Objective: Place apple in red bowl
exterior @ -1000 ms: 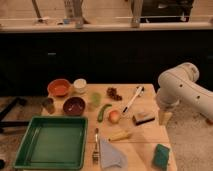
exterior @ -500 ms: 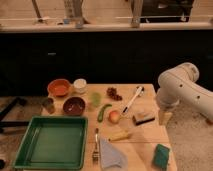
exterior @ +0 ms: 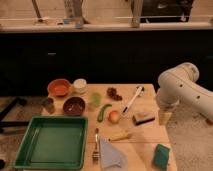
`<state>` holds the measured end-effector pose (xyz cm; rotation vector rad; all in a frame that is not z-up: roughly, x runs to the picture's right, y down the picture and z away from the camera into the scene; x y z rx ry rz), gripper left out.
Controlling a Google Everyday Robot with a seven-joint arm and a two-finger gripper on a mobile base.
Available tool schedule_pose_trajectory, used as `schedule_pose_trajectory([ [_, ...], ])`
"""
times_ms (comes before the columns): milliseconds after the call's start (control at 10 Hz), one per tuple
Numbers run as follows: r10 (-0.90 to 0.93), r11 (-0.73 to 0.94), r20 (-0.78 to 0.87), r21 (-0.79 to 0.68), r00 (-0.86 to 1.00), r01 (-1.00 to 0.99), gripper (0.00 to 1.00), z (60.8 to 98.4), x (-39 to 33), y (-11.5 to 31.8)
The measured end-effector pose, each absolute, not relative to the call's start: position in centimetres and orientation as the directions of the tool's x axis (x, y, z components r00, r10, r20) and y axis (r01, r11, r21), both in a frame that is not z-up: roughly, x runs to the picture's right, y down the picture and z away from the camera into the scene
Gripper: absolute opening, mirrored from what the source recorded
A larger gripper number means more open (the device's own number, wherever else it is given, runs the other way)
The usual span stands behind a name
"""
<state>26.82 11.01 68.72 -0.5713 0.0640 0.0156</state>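
Note:
The apple (exterior: 114,116), small and yellowish-orange with a red blush, lies near the middle of the wooden table (exterior: 150,140). The red bowl (exterior: 60,88), bright orange-red, stands at the table's far left corner, well left of the apple. My gripper (exterior: 164,117) hangs from the white arm (exterior: 180,87) at the table's right edge. It is to the right of the apple, apart from it, open with nothing in it.
A white cup (exterior: 80,85), a maroon bowl (exterior: 74,106) and a green cup (exterior: 95,99) stand near the red bowl. A green vegetable (exterior: 103,111) lies beside the apple, a yellow item (exterior: 120,135) in front. A green tray (exterior: 50,142) fills the front left.

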Motion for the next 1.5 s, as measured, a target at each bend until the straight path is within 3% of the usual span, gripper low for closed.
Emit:
schedule_pose_trajectory([
  [1100,-0.003,0.84,-0.065,-0.541,0.998,-0.033,0.8,68.8,26.8,11.0],
  [1500,0.006,0.827,0.061,-0.562,0.998,0.03,0.8,69.6,23.8,11.8],
])
